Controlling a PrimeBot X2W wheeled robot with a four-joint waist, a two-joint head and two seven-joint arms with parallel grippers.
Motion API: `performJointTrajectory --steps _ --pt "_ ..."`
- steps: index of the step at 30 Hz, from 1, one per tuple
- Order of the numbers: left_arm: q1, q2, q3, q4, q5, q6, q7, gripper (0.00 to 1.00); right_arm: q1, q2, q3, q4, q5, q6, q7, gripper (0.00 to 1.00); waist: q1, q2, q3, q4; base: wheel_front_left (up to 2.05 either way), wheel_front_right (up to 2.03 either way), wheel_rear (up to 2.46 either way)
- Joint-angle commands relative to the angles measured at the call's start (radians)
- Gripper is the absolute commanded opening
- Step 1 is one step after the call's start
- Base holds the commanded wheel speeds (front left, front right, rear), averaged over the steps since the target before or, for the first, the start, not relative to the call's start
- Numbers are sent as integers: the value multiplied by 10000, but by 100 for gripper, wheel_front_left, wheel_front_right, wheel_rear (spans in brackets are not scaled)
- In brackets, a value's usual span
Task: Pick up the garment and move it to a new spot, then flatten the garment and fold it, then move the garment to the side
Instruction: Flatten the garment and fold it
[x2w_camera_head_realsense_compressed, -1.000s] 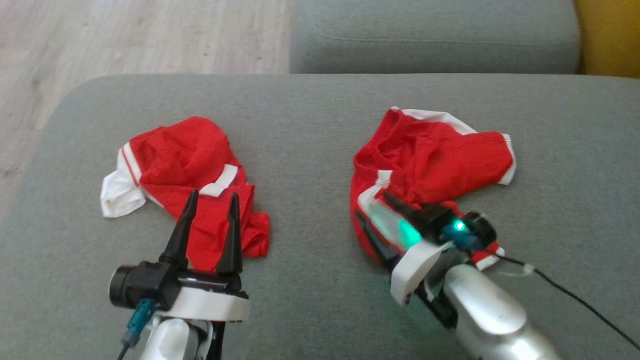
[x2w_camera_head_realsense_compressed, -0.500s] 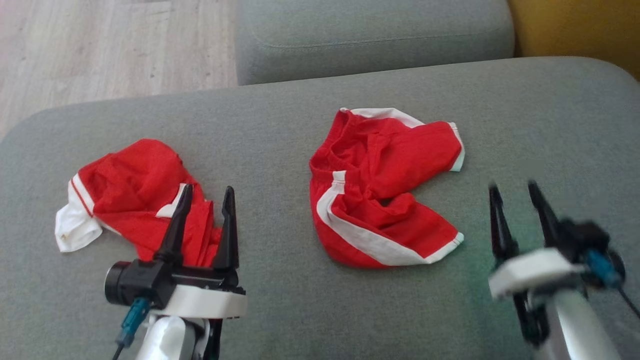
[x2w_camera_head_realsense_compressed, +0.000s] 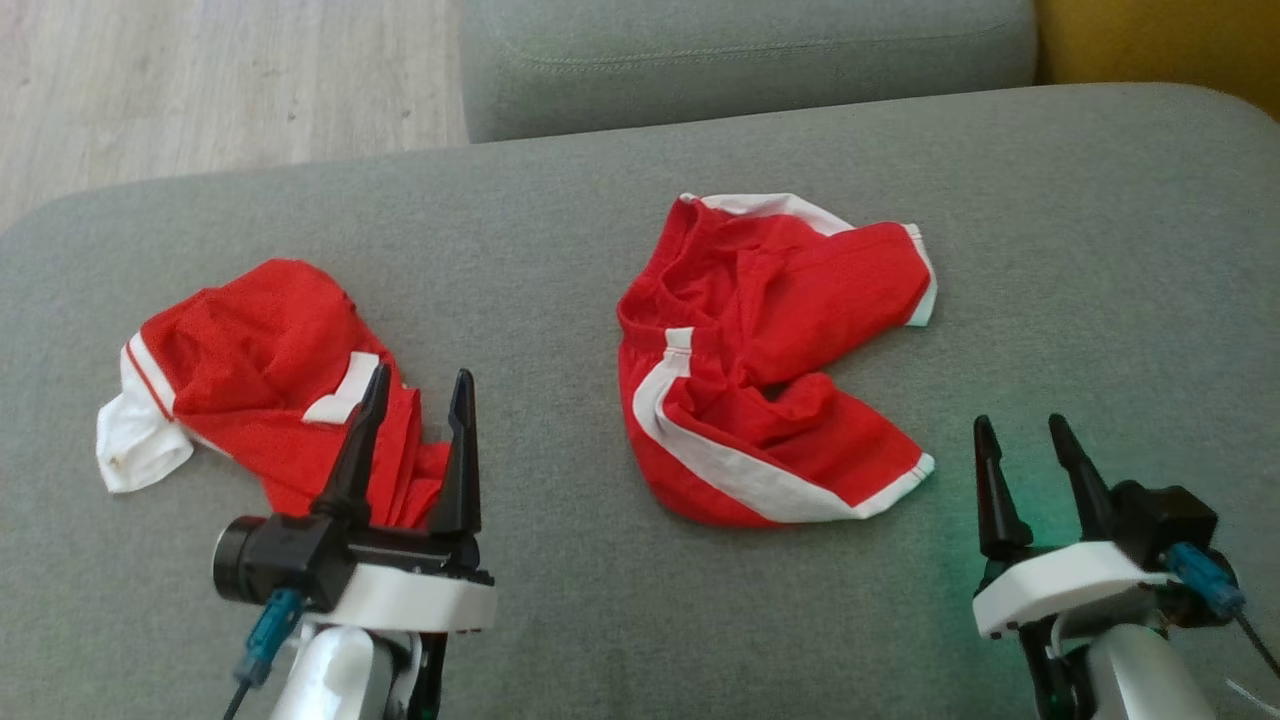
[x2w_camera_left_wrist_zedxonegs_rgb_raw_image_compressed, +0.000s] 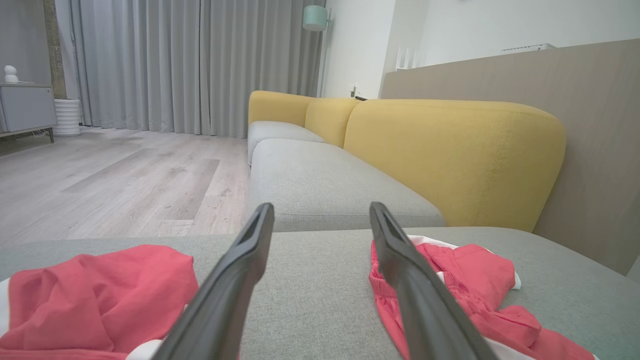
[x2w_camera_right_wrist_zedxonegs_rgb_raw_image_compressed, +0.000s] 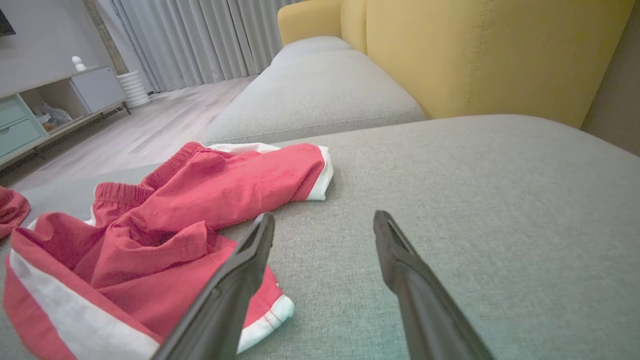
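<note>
Now my right gripper (x2w_camera_head_realsense_compressed: 1020, 425) has let go and backed off, jaws wide and empty like the left gripper (x2w_camera_head_realsense_compressed: 420, 373). The red shorts (x2w_camera_head_realsense_compressed: 770, 380) lie crumpled on the cushion (x2w_camera_head_realsense_compressed: 560, 260), seemingly relocated, so flattening comes next.

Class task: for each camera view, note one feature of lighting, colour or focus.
Head view: green glow tints the grey fabric sofa cushion beside the right tool. Left wrist view: soft even light, no hard shadows. Right wrist view: the red white-trimmed shorts look washed-out pink.
</note>
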Motion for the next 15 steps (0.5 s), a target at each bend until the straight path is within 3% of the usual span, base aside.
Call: performJointTrajectory --steps 1,15 --pt "-543 23 273 -276 112 -42 -53 100 -428 -37 266 -163 69 -7 15 100 0 -1 65 80 0 0 0" --pt "-724 -12 206 -153 170 -129 -53 100 -1261 -36 791 1879 240 -7 1159 100 0 -1 403 702 0 0 0"
